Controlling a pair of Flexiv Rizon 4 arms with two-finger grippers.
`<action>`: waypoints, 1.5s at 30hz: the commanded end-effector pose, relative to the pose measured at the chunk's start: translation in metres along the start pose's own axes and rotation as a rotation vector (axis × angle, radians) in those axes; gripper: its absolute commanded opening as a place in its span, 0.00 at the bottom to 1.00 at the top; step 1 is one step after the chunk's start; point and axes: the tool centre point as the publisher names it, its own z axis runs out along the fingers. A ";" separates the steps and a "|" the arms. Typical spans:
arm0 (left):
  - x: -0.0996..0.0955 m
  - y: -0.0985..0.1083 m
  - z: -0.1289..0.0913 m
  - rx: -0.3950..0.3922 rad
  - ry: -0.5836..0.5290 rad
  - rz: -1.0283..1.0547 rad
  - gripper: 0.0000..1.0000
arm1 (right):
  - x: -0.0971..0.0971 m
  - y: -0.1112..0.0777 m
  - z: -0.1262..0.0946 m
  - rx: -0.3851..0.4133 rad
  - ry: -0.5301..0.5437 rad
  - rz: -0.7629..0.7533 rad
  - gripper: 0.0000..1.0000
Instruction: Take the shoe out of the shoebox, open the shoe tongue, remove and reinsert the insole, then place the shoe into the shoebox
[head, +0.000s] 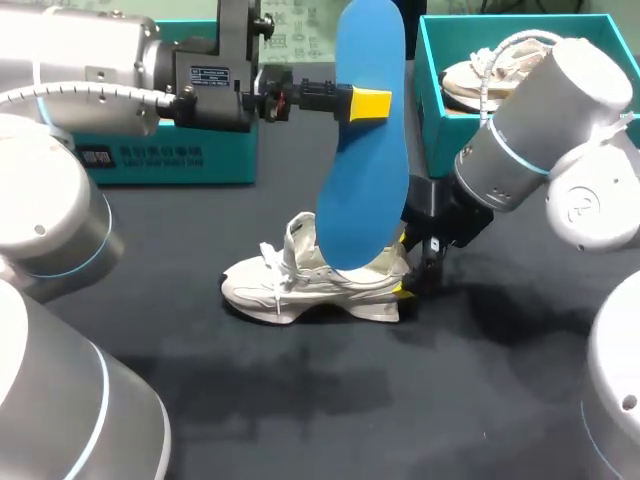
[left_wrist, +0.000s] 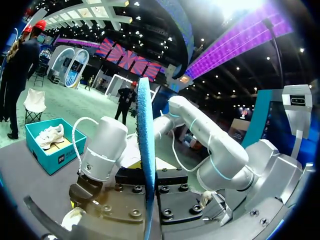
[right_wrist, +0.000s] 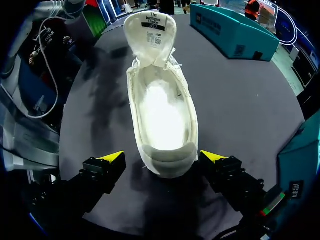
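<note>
Grip first: the left end effector (head: 365, 103) is pressed together on the blue insole (head: 365, 190), pinching it near its upper end, with 1 yellow tip showing on the near face. The insole hangs almost upright in the air, its lower end well above the white shoe (head: 300, 290). It only overlaps the shoe in the head view, without touching it. In the left wrist view the insole is seen edge-on, running straight out between the 2 dark finger blocks. The left arm (head: 100, 60) comes in level from the left side, well above the worktop (head: 300, 410).

The right end effector (right_wrist: 162, 159) is spread wide. Its 2 yellow-tipped fingers (right_wrist: 112, 158) stand on either side of the shoe's heel, 1 just beside it and the other with a clear gap, so nothing is gripped. The right arm (head: 540, 130) slopes down from the right side, its wrist low behind the heel.

The shoe stands on its sole on the worktop, toe toward the left. Its tongue (right_wrist: 150, 30) is pulled up and forward, and the white inside is open to view.

Count: 2 shoes — 1 on the worktop, and a second shoe (head: 490, 75) lying in the teal shoebox (head: 430, 110) at the far right. There is 1 insole. There are 2 boxes — the shoebox and another teal box (head: 170, 155) at the far left.
</note>
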 end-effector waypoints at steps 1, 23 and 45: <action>0.000 0.000 0.001 0.001 0.001 0.000 0.00 | 0.003 0.002 -0.008 0.378 -0.012 0.012 1.00; 0.000 0.000 0.001 0.001 0.001 0.000 0.00 | 0.010 0.004 -0.013 0.391 0.002 -0.008 1.00; 0.000 0.000 0.001 0.001 0.001 0.000 0.00 | -0.025 0.060 -0.017 0.429 -0.091 -0.167 1.00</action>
